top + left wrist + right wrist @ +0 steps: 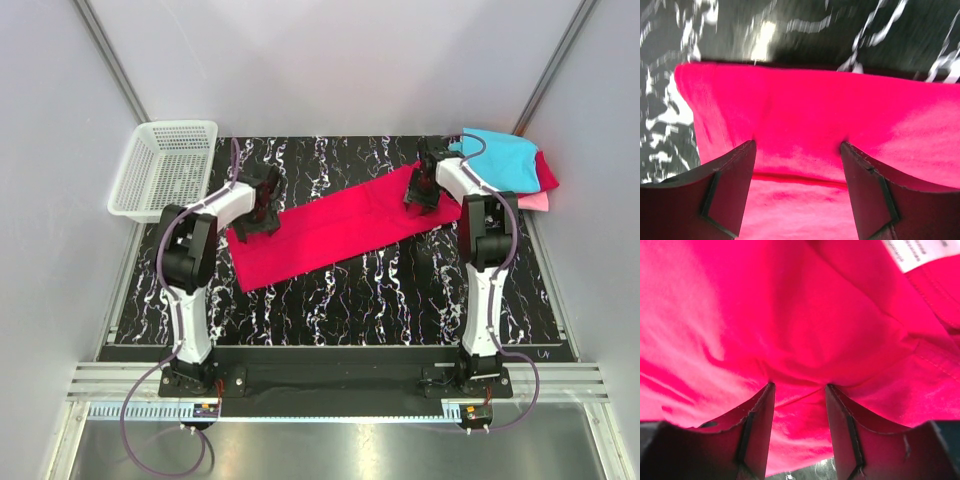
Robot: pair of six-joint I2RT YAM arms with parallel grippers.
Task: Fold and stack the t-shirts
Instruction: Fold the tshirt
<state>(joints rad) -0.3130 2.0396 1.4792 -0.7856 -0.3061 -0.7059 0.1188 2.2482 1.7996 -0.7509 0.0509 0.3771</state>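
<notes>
A bright crimson-red t-shirt (330, 225) lies as a long folded strip, slanting across the black marbled table (380, 290). My left gripper (262, 215) stands on its left end. In the left wrist view that gripper (797, 145) is open, its tips resting on the red cloth (815, 110) with a fold line between them. My right gripper (420, 195) is on the strip's right end. In the right wrist view it (797, 386) is open too, its tips pressing into the red cloth (790, 315) near the white neck label (917, 252).
At the back right, cyan (505, 160), dark red (547, 172) and pink (535, 202) shirts lie in a pile just behind the right arm. A white mesh basket (165, 168) sits off the table's back left corner.
</notes>
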